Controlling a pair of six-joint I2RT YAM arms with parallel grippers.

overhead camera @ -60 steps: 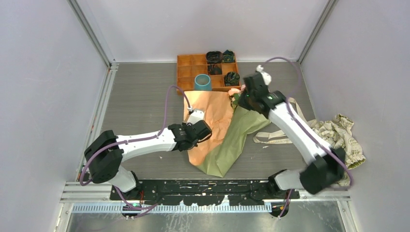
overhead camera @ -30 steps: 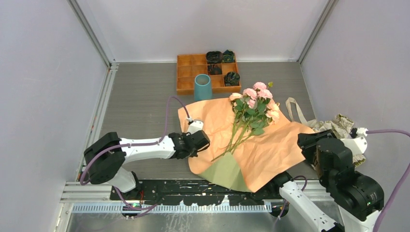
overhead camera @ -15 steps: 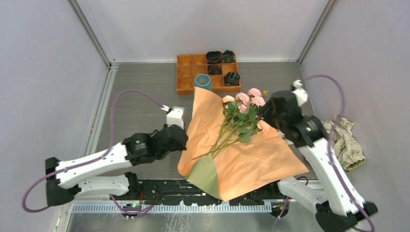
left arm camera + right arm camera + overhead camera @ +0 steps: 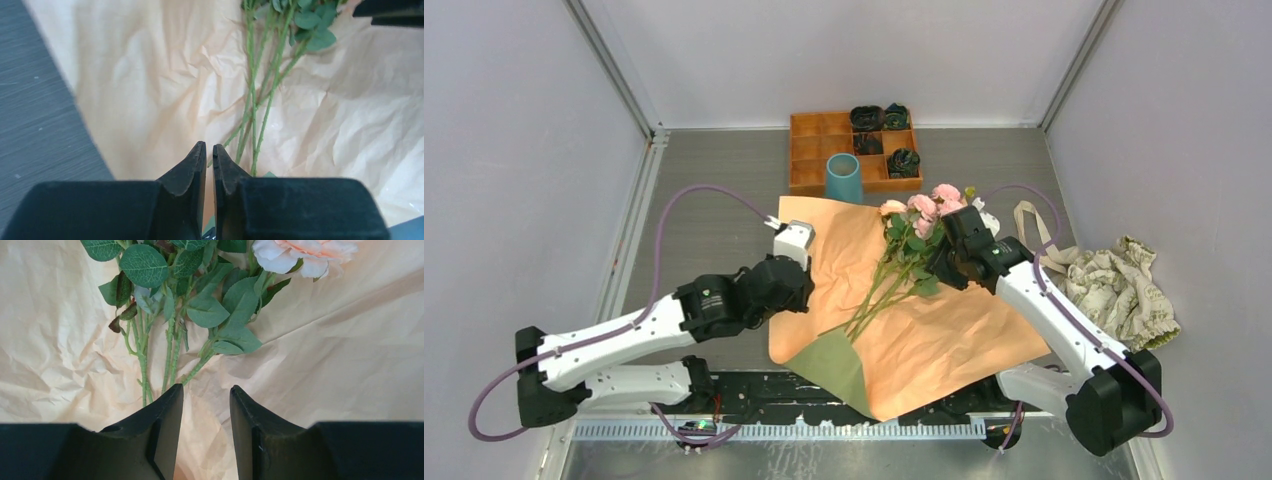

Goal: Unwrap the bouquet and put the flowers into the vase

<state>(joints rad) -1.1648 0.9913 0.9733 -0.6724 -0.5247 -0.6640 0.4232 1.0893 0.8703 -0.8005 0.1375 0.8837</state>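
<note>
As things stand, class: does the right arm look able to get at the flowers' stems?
Probably yes. The right gripper hangs open close to the flowers, whose stems lie bare on the unfolded paper, with nothing between them.

Orange wrapping paper [image 4: 944, 335] lies spread open on the table, with a green corner nearest. Pink roses [image 4: 921, 210] lie across it. The teal vase [image 4: 843, 178] stands upright just beyond.
</note>
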